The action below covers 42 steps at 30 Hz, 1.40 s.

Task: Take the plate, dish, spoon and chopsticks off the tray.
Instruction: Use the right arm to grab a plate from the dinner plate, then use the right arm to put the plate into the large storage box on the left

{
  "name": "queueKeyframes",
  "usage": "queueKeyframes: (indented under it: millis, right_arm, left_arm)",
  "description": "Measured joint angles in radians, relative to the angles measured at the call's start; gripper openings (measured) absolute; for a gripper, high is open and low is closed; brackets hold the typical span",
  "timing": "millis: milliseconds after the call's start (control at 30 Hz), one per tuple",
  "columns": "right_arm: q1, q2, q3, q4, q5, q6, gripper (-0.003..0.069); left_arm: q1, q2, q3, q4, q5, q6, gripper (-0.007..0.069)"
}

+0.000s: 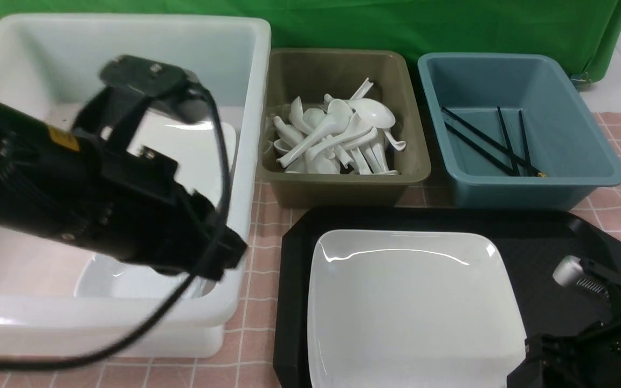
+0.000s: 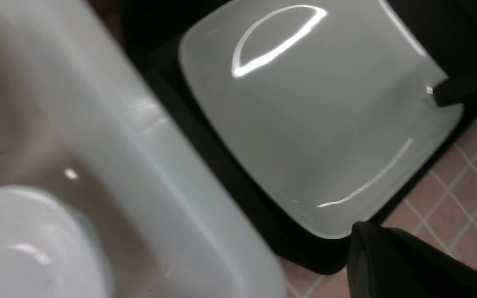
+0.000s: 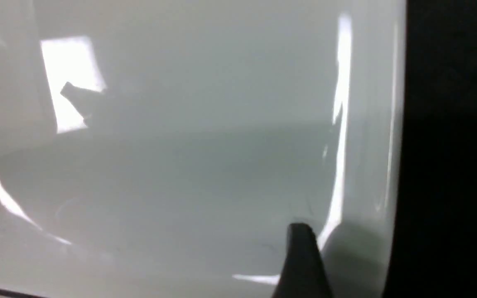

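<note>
Plate [image 1: 413,307] lies flat on the tray [image 1: 537,258], toward its 9 o'clock side. My left jaws, closed, hang seemingly over the white tub [image 1: 127,21]. My right jaws sit at the plate's 4 o'clock corner, their spread not discernible.

The left arm [image 1: 73,188] is a bulky matte-black casing with small screws, a yellow sticker [image 1: 63,139] and a thick black cable [image 1: 226,167] looping off it. The right arm [image 1: 596,350] is black too, with a silver knob [image 1: 567,269] and a small coil spring [image 1: 591,284].
</note>
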Motion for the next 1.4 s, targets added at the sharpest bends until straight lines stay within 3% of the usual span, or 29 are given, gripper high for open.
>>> queueKeyframes:
  millis: [200,267,333,367,467,633,833,933,1400]
  right_arm:
    - [-0.001,0.019,-0.006,0.014,-0.008,-0.014,0.0419]
    - [-0.001,0.022,-0.006,0.017,-0.013,-0.023,0.0349]
    - [-0.001,0.028,-0.006,0.035,-0.014,-0.038,0.0196]
    - [-0.001,0.028,-0.006,0.048,-0.014,-0.038,0.0158]
    - [-0.001,0.027,-0.008,0.056,-0.015,-0.043,0.0157]
    - [-0.005,-0.015,-0.03,0.026,0.048,-0.044,0.0155]
    - [-0.009,-0.237,-0.073,0.005,0.158,-0.019,0.0076]
    - [-0.009,-0.314,-0.103,-0.007,0.201,-0.001,0.0075]
    - [-0.009,-0.375,-0.276,-0.08,0.242,0.112,0.0076]
  left_arm:
    - [-0.163,0.075,0.017,-0.016,-0.065,0.027,0.0004]
    - [-0.186,0.092,0.018,-0.016,-0.099,0.027,0.0004]
    - [-0.204,0.11,0.018,-0.018,-0.14,0.027,0.0004]
    - [-0.206,0.118,0.018,-0.02,-0.15,0.028,0.0004]
    - [-0.206,0.122,0.018,-0.013,-0.162,0.023,0.0004]
    - [-0.206,0.122,0.011,0.063,-0.159,-0.103,0.0004]
    - [-0.2,0.112,-0.045,0.226,-0.113,-0.22,0.0004]
    - [-0.184,0.095,-0.071,0.272,-0.104,-0.259,0.0004]
    - [0.012,0.037,-0.115,0.301,-0.063,-0.285,0.0004]
